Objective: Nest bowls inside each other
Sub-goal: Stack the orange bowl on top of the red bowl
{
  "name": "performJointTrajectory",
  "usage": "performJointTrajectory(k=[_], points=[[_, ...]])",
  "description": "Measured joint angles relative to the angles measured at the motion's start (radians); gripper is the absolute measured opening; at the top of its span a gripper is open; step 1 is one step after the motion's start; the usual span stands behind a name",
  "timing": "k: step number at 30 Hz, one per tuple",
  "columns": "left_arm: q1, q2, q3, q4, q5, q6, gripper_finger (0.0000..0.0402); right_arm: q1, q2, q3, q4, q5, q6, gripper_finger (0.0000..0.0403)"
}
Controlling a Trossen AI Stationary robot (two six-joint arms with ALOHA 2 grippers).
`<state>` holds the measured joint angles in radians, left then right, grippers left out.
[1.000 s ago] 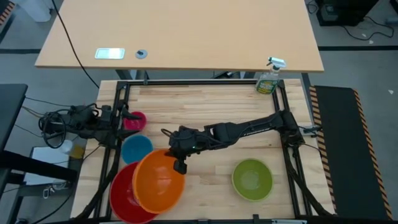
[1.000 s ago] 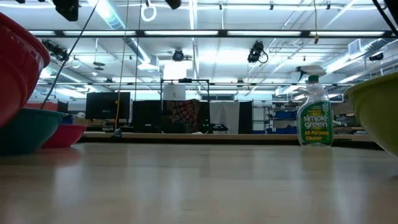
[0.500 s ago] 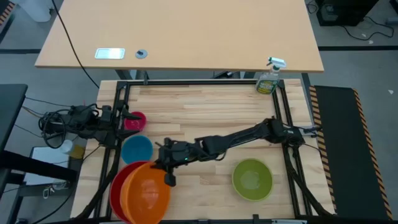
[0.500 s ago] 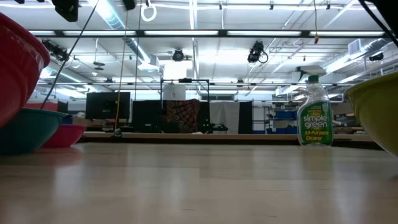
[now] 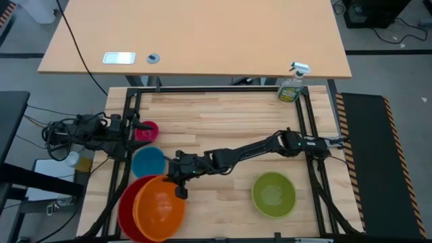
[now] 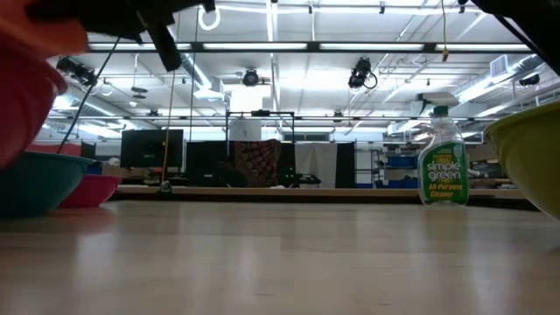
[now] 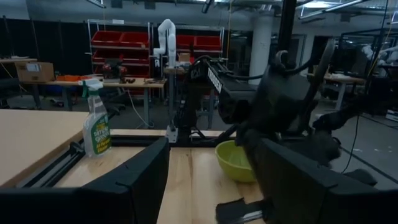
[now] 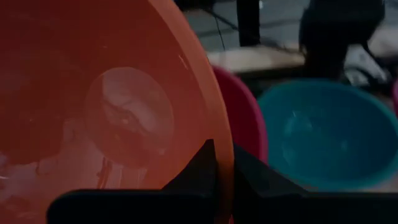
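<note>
The orange bowl (image 5: 158,212) hangs over the hollow of the larger red bowl (image 5: 127,206) at the table's near left corner, with my right gripper (image 5: 181,191) shut on its rim. The blue bowl (image 5: 148,162) stands just beyond them, and the pink bowl (image 5: 146,131) beyond that. At the near right stands the green bowl (image 5: 273,194) on its base. My left gripper (image 5: 138,126) waits open at the left edge beside the pink bowl, holding nothing. My right gripper pinches the orange bowl's rim (image 8: 225,158) on its far right side, one finger (image 8: 200,167) inside the bowl and one (image 8: 252,179) outside. The fingers slant down from the table's right. The bowl hangs mouth up over the red bowl; whether it rests in it I cannot tell.
A green spray bottle (image 5: 291,85) stands upright at the table's far right corner. A black frame rail (image 5: 128,115) runs along the left side by the bowls. Bare wood (image 5: 229,121) lies across the middle and the far part of the table.
My right gripper has gone down and toward the table's near left corner, still shut on the orange bowl's rim. The bowl, tilted over the red bowl's right edge before, now hangs lower, still tilted, over the red bowl's hollow.
</note>
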<state>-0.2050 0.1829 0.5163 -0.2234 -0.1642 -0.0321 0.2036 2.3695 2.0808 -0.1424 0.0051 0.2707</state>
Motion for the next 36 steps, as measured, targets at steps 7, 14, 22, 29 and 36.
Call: performJointTrajectory(k=[7, 14, 22, 29, 36], points=[[0.000, 0.000, 0.000, -0.013, 0.001, -0.006, 0.0249, -0.021, 0.002, -0.001, -0.188, 0.047, 0.076, 0.0029], [0.000, 0.000, 0.000, -0.020, 0.001, -0.006, 0.0249, -0.017, -0.012, 0.001, -0.331, 0.046, 0.131, 0.0029], [0.000, 0.000, 0.000, -0.028, 0.002, -0.006, 0.0249, -0.005, -0.019, 0.158, -0.589, 0.048, 0.155, 0.0029], [0.000, 0.000, 0.000, -0.029, 0.002, -0.006, 0.0249, 0.006, -0.017, 0.192, -0.649, -0.024, 0.164, 0.0029], [0.000, 0.000, 0.000, -0.029, 0.001, -0.007, 0.0249, 0.006, -0.017, 0.174, -0.703, -0.002, 0.176, 0.0029]])
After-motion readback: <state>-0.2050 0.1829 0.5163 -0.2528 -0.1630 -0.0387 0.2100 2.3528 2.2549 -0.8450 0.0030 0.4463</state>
